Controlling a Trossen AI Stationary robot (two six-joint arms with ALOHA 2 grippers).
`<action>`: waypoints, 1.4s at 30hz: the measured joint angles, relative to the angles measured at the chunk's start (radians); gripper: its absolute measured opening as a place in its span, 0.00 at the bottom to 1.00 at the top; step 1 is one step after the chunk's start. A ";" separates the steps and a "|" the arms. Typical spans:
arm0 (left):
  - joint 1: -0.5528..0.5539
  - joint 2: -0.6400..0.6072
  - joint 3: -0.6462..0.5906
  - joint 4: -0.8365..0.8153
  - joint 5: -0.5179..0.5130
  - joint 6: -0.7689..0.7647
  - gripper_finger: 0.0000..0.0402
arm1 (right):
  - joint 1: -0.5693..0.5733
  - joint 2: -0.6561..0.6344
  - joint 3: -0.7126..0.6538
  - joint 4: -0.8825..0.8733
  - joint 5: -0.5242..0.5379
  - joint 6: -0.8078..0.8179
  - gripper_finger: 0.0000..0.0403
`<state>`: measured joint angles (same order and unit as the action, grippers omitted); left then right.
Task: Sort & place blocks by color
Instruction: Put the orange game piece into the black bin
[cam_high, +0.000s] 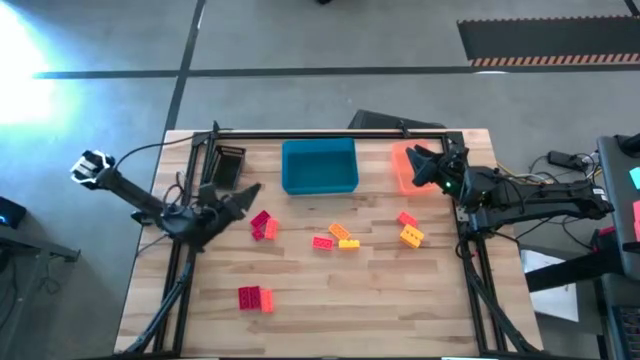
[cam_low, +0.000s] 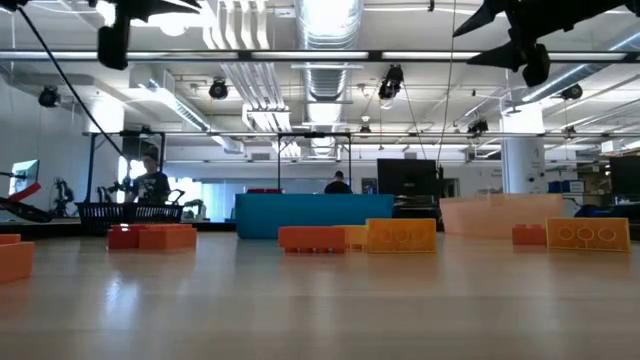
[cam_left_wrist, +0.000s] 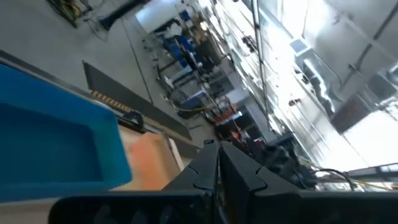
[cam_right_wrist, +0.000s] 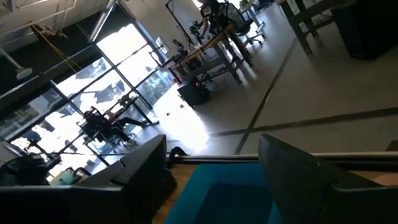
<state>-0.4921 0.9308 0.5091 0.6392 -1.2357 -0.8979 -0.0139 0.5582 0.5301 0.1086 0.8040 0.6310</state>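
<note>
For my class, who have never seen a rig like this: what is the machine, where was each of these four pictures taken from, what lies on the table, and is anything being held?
It is a robot with two dark arms at a wooden table. One picture looks straight down, one looks level across the tabletop, and two come from cameras on the arms' wrists. At the table's far edge stand a black tray, a blue tray and an orange tray. Small red, pink and yellow blocks lie scattered in front of them. The left gripper is shut and the right gripper, over the orange tray, is open. Neither holds anything.
</note>
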 joint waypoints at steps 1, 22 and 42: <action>0.021 0.031 0.014 0.001 0.043 -0.013 0.00 | 0.000 -0.002 0.000 0.000 0.000 -0.017 0.60; 0.371 0.475 0.300 -1.117 1.146 -0.877 0.00 | 0.000 -0.027 0.000 0.000 -0.003 -0.181 0.60; 0.483 0.563 0.514 -1.564 1.194 -0.726 0.00 | 0.000 -0.027 0.000 0.000 0.000 -0.187 0.60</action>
<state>-0.0091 1.4942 1.0228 -0.9248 -0.0415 -1.6242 -0.0135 0.5312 0.5301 0.1085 0.8039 0.4442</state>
